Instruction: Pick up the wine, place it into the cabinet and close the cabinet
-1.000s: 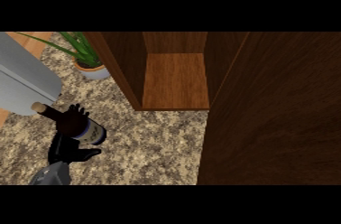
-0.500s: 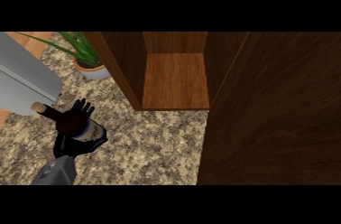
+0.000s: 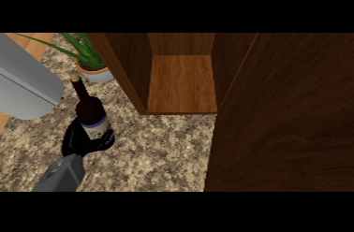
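The wine bottle (image 3: 88, 112) is dark with a pale, blue-edged label and a cork top. It is over the speckled counter (image 3: 155, 151) at the left, with its neck pointing away toward the plant. My left hand (image 3: 77, 141) is curled round the bottle's lower part, fingers on its left and thumb on its right. The wooden cabinet (image 3: 181, 83) stands open just right of the bottle, and its shelf is bare. Its dark door (image 3: 290, 114) is swung out and fills the right side. My right hand does not show.
A potted green plant (image 3: 90, 62) stands beyond the bottle's neck, close to the cabinet's left wall (image 3: 128, 72). A large grey rounded object (image 3: 24, 86) takes up the left edge. Bare counter lies between my hand and the door.
My left hand was spread open behind the slanted bottle and has now curled round it. The bottle has moved farther away and to the right, its neck now more upright.
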`<state>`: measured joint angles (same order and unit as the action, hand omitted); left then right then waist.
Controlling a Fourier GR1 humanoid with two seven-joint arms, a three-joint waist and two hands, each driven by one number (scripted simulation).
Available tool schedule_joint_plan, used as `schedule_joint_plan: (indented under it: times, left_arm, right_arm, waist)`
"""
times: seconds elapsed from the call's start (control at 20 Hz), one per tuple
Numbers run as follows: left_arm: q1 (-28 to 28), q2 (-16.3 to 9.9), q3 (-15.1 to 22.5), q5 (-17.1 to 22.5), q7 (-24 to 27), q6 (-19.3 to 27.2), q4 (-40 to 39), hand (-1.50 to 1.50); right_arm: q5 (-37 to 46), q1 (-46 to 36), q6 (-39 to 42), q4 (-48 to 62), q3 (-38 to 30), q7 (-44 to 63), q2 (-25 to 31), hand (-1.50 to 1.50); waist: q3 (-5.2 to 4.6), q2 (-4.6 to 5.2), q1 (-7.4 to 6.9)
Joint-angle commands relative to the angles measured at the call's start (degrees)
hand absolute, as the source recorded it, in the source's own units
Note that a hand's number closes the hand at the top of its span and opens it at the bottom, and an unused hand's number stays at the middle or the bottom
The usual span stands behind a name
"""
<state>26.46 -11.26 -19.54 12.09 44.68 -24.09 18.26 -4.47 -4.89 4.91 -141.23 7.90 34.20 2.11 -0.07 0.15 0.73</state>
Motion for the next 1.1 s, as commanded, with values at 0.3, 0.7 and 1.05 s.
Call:
schedule_joint_plan:
  times: [0.3,0.7,1.05]
  left_arm:
    - [-2.1,1.0,0.5,2.4,1.1,-4.8,2.6,1.50]
    - [-7.9,4.7,-0.1,7.4,-1.9,0.6,12.6,1.50]
    - [-15.2,9.3,6.4,7.4,-9.6,1.2,27.3,1.50]
  right_arm:
    - [-2.8,2.4,1.0,-3.9,-1.5,0.4,-0.1,-1.50]
    - [-2.9,4.2,2.7,-0.7,-1.5,-3.4,-0.2,-1.50]
    - [-0.9,0.8,0.1,-3.3,0.8,1.9,-0.7,-1.50]
  waist:
    - [0.04,-0.14,-0.38]
    - [0.10,-0.26,-0.80]
    - [0.10,-0.34,-1.00]
